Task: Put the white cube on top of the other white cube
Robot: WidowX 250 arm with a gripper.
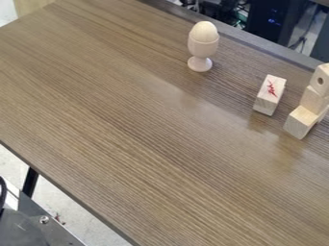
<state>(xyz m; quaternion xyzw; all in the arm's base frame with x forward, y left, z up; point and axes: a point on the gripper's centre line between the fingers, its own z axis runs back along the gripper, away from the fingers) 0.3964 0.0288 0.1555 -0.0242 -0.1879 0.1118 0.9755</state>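
A pale wooden block (270, 95) with a red mark on its top lies alone on the right part of the table. Close by at the right edge, several pale wooden pieces stand together: a low block (300, 122) in front, a cube (313, 100) just behind and above it, and a cube with a round hole (321, 79) on top. The right side of this stack is cut off by the view's edge. Which of these are the white cubes, I cannot tell.
A pale egg cup (203, 47) with an egg-shaped piece (204, 31) in it stands upright near the back edge of the brown wooden table (141, 120). Dark equipment (277, 19) is behind the table, and a grey metal plate (45, 226) is below its front edge at lower left.
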